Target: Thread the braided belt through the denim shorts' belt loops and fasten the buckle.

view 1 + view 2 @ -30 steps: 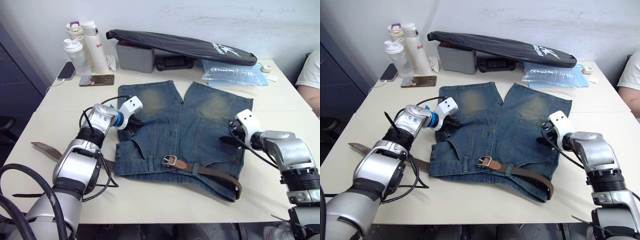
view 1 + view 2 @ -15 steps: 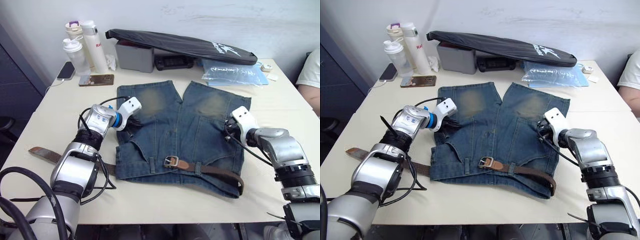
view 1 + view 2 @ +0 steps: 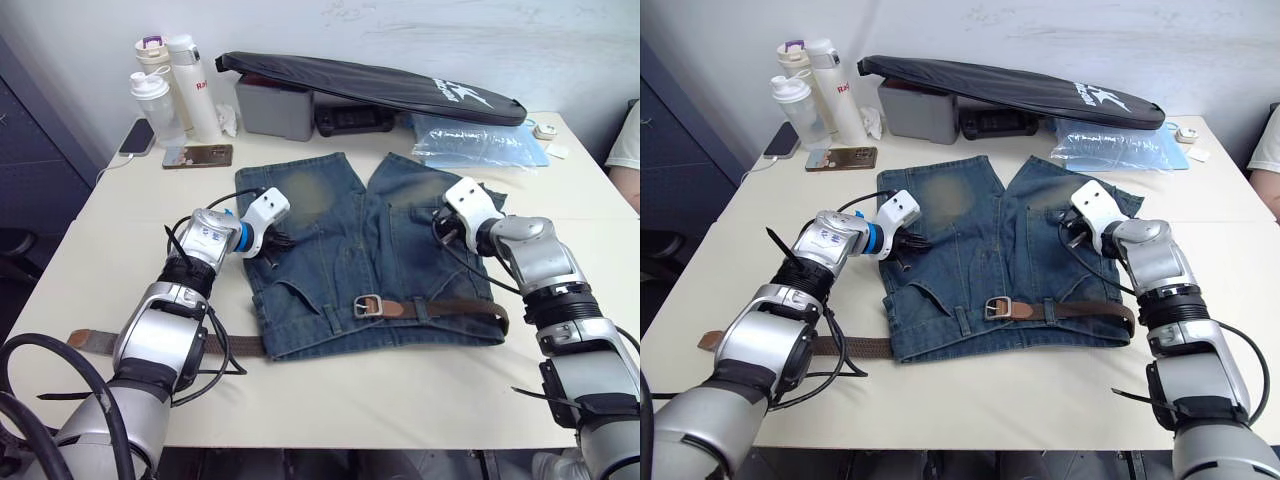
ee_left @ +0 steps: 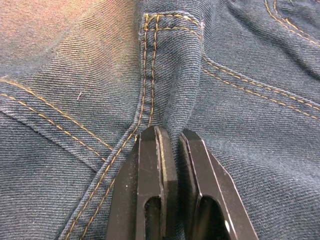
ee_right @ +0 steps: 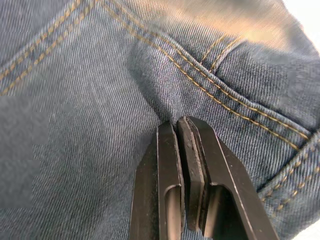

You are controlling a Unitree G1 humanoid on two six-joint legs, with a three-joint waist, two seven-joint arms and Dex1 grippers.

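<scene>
The denim shorts (image 3: 350,250) lie flat on the table with the waistband toward me. The braided belt (image 3: 450,306) runs along the waistband under a belt loop (image 3: 418,308), and its silver buckle (image 3: 367,306) sits mid-waistband. Its long brown tail (image 3: 95,340) trails off to the left across the table. My left gripper (image 3: 275,243) is at the shorts' left side, shut on a raised fold of denim (image 4: 172,107). My right gripper (image 3: 443,232) is on the right leg, likewise shut on a pinched denim fold (image 5: 167,97).
At the back stand bottles (image 3: 165,95), two phones (image 3: 196,156), a grey box (image 3: 275,108), a long black bag (image 3: 380,85) and a plastic pouch (image 3: 480,145). A person's sleeve (image 3: 627,150) shows at the right edge.
The right gripper, pinching denim, has turned the shorts, so the waistband and belt now lie level. The belt's left tail slid along the table.
</scene>
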